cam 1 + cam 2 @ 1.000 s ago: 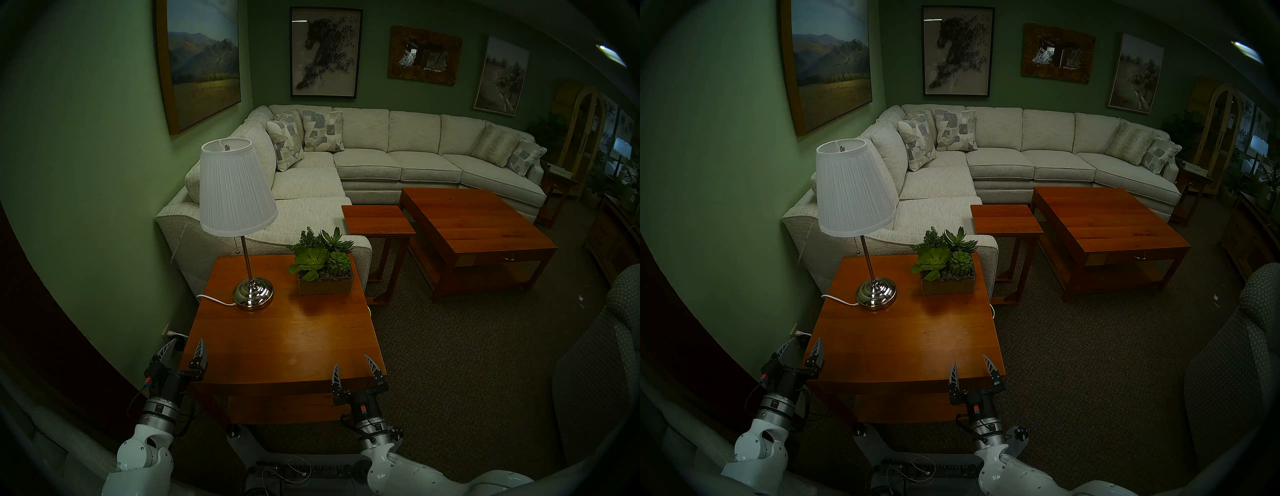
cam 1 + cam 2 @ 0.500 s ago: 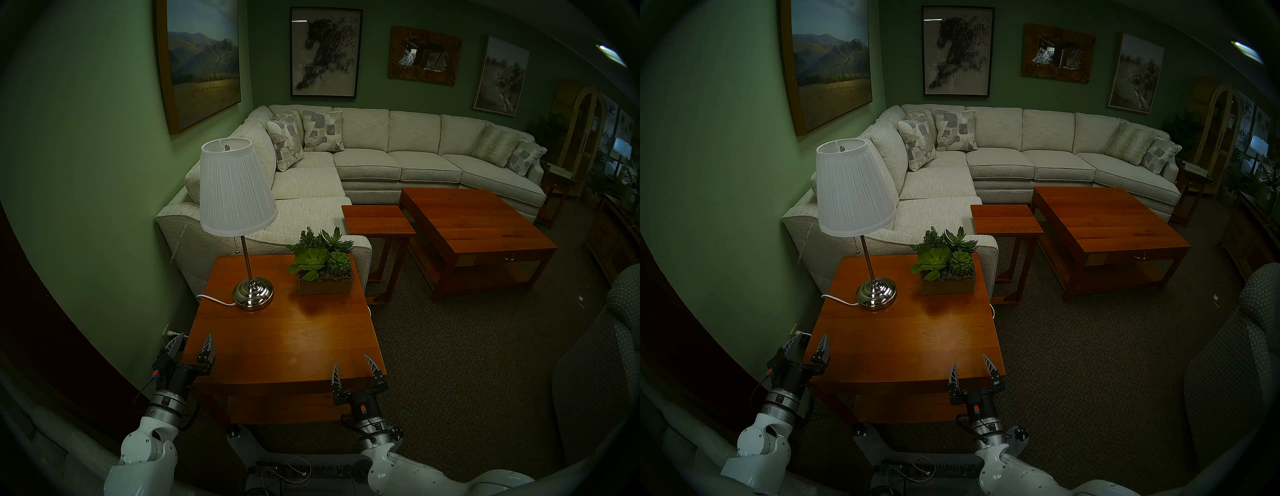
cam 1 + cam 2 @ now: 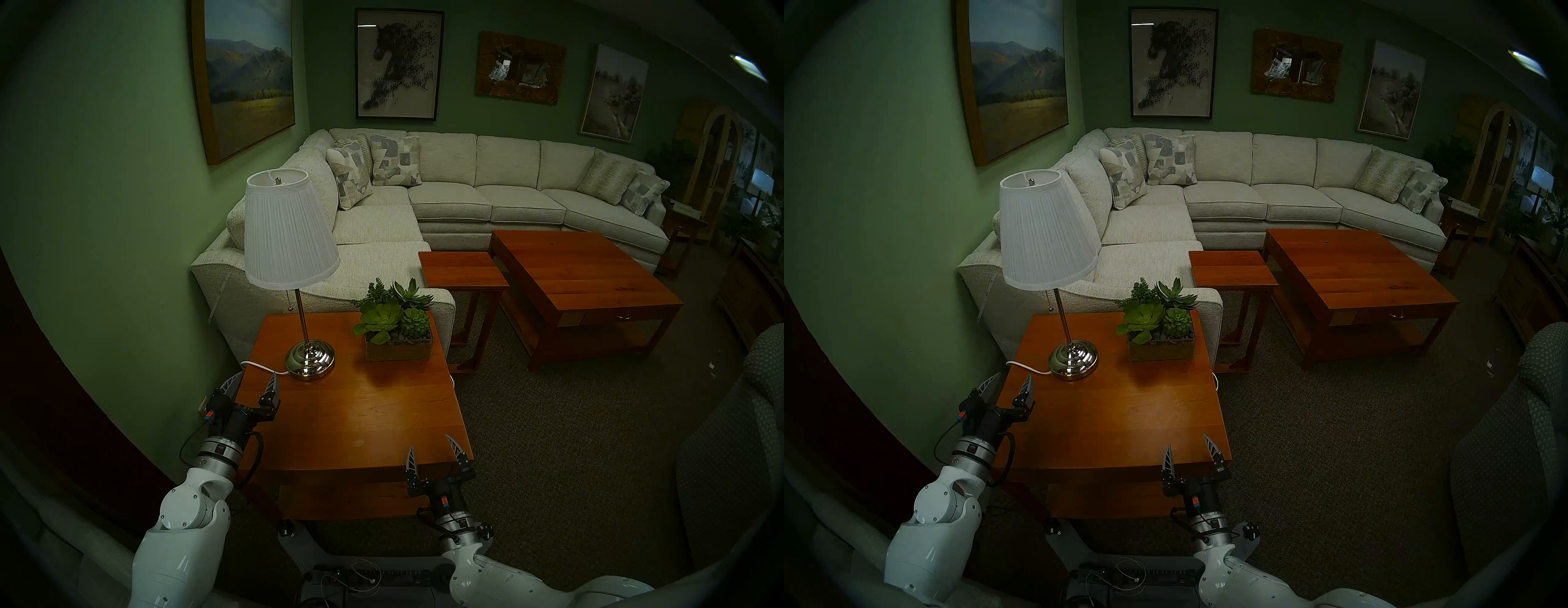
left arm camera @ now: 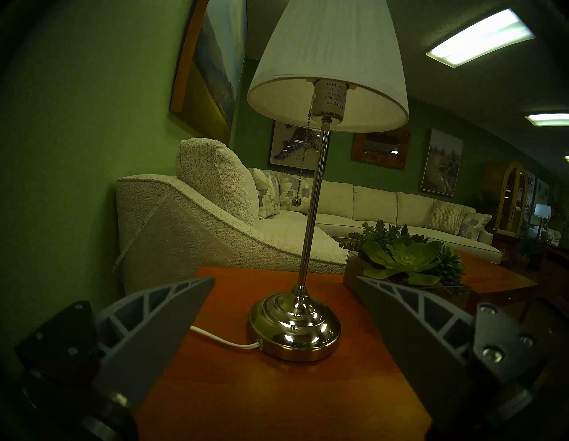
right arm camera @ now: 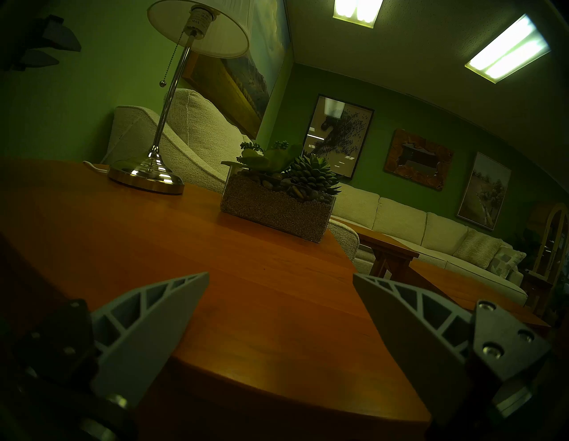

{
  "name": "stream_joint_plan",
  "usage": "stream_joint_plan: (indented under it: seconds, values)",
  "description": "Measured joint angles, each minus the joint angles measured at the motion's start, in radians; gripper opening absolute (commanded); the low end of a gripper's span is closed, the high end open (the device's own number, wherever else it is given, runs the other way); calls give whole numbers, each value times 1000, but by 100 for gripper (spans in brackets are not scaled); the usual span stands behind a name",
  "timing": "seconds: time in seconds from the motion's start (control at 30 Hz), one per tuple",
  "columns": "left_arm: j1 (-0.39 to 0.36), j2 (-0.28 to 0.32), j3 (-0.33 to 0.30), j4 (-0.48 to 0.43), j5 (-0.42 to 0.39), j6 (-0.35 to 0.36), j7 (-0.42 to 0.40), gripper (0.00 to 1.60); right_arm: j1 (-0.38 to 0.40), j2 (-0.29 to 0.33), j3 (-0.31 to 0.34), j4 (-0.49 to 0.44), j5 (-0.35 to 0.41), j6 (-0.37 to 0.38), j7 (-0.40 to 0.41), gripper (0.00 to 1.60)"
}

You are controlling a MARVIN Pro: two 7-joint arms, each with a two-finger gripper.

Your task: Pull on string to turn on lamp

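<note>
The lamp (image 3: pixel 288 229), unlit, with a white pleated shade and a chrome base (image 3: pixel 309 361), stands at the far left of the wooden side table (image 3: pixel 360 416). The string (image 3: pixel 289 299) is a thin chain that hangs below the shade, left of the stem, and ends in a small bead. It also shows in the left wrist view (image 4: pixel 303 160) and the right wrist view (image 5: pixel 172 58). My left gripper (image 3: pixel 256 378) is open and empty at the table's left edge, short of the base and well below the chain. My right gripper (image 3: pixel 429 442) is open and empty at the table's near right corner.
A white power cord (image 3: pixel 263 367) runs from the base off the table's left edge, right by my left gripper. A glass planter of succulents (image 3: pixel 399 335) stands right of the lamp. The sofa arm (image 3: pixel 237 271) is behind the table and the green wall (image 3: pixel 127 254) is close on the left.
My left gripper has moved forward along the table's left edge towards the lamp base, still open. The right arm, the lamp and the chain have not moved.
</note>
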Motion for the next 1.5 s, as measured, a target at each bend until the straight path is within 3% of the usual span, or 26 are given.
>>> stream_joint_plan:
  seconds: [0.63, 1.03, 1.5]
  values:
    - [-172, 26, 77, 55, 91, 29, 99, 160, 0, -3, 0, 1, 5, 0, 0, 160]
    - [-268, 35, 84, 112, 134, 29, 137, 160, 0, -3, 0, 1, 6, 0, 1, 160]
    - [-367, 5, 120, 211, 163, 15, 167, 160, 0, -4, 0, 1, 6, 0, 1, 160]
